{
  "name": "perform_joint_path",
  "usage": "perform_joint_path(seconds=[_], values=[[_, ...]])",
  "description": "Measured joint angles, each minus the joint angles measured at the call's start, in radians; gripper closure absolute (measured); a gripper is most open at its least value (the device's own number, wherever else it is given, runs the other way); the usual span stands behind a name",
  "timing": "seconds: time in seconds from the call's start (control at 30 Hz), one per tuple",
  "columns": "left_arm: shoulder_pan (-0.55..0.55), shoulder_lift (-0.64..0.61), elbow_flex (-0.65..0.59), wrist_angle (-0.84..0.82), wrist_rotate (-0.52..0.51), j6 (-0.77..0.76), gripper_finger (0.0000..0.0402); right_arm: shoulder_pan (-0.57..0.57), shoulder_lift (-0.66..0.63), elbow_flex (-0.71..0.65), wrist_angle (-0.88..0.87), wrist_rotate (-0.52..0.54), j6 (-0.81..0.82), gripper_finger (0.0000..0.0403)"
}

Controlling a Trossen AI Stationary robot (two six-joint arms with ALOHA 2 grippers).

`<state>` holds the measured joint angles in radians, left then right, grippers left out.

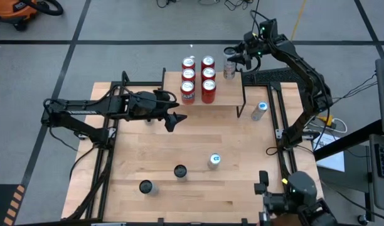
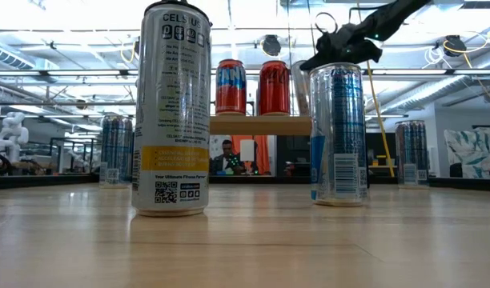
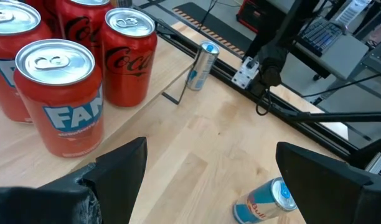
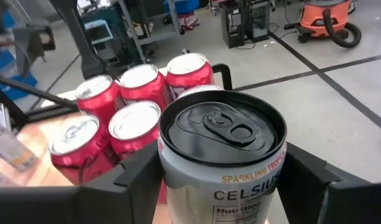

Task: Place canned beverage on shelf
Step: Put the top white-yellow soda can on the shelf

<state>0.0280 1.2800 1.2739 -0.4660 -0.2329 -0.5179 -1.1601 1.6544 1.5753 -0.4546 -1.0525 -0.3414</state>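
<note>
The shelf (image 1: 226, 94) stands at the table's far middle, with several red cans (image 1: 208, 91) upright on its left part. My right gripper (image 1: 233, 63) is shut on a silver Celsius can (image 4: 221, 134) with a black top, over the shelf's far right corner. I cannot tell whether the can's base touches the shelf. In the low view the can (image 2: 300, 88) shows beside the red cans (image 2: 275, 86). My left gripper (image 1: 174, 119) hovers open over the table by the shelf's near left edge, and its fingers (image 3: 122, 174) hold nothing. My right gripper pinches the Celsius can's side wall just below the top rim (image 4: 172, 180) between its two fingers (image 4: 137, 177), one on each side. The fingers come nearly level from the table's far right. The can stands upright in the hold.
More cans stand on the table: a blue-and-silver one (image 1: 261, 110) right of the shelf, another (image 1: 214, 161) near the middle, and two black-topped ones (image 1: 180, 171), (image 1: 145, 186) toward the near edge. The shelf's near right part is bare wood.
</note>
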Motion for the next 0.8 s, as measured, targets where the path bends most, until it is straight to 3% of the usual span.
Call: perform_joint_path(seconds=[0.17,0.8], values=[[0.005,0.000,0.000,0.000,0.004,0.003,0.0043,0.003,0.002,0.000,0.002,0.000,-0.062,0.0171],[0.007,0.000,0.000,0.000,0.003,0.007,0.0043,0.016,0.030,-0.001,-0.031,0.005,-0.057,0.0170]])
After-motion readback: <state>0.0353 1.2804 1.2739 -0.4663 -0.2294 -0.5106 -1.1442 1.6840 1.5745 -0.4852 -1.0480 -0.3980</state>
